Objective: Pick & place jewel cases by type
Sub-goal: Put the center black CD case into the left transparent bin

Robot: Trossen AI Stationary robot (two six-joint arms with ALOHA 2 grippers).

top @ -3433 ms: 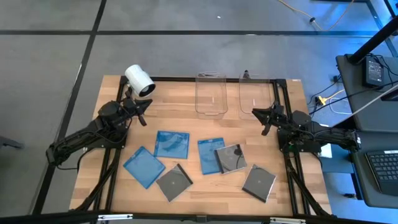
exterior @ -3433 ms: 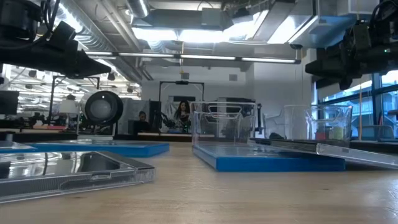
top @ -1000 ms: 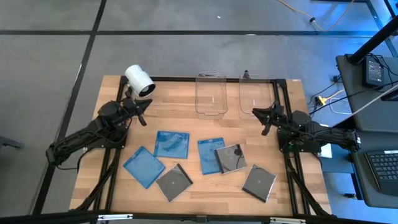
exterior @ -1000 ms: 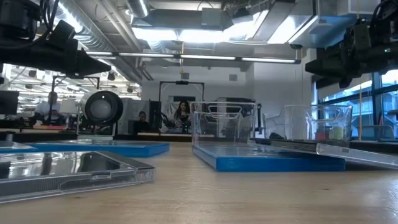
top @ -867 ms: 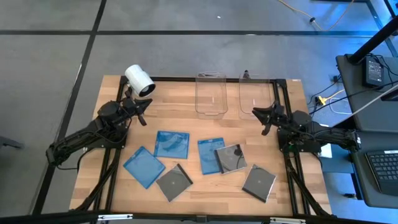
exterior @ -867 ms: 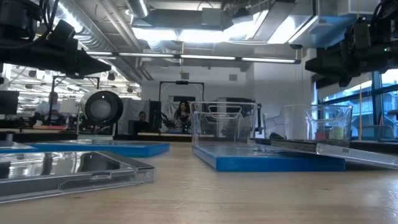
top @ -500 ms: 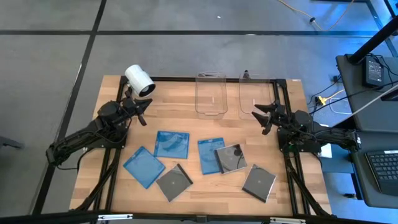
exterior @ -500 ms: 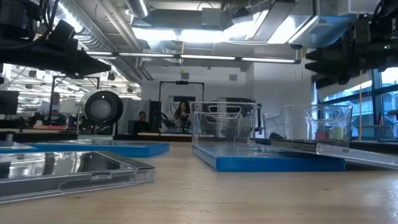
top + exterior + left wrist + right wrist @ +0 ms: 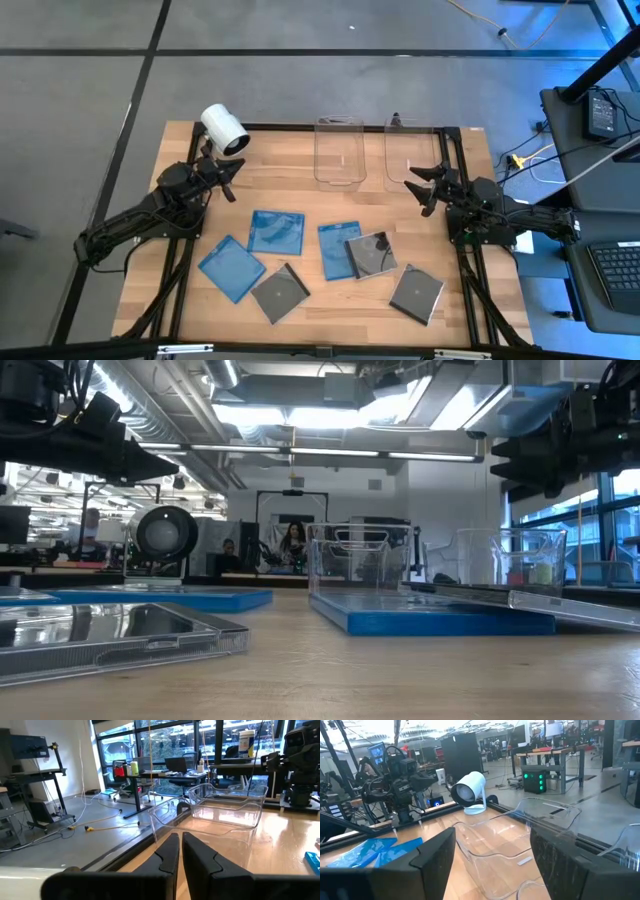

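Observation:
Six jewel cases lie flat on the wooden table. Three are blue (image 9: 276,231) (image 9: 231,267) (image 9: 338,248) and three dark grey (image 9: 280,293) (image 9: 370,253) (image 9: 416,293). One dark case rests with its left part on the rightmost blue case. My left gripper (image 9: 232,180) (image 9: 180,852) hovers shut at the far left, near the white lamp (image 9: 224,130). My right gripper (image 9: 419,194) (image 9: 492,855) hovers open at the far right, beside the right bin (image 9: 414,155), with nothing between its fingers. Both grippers are above the table and clear of every case.
Two clear plastic bins (image 9: 338,152) (image 9: 490,842) stand side by side at the table's far edge, between the arms. The white lamp on its stand sits at the far left corner. Bare wood lies between the bins and the cases.
My right gripper has opened its fingers wide while staying in place. The left arm and all cases have kept still.

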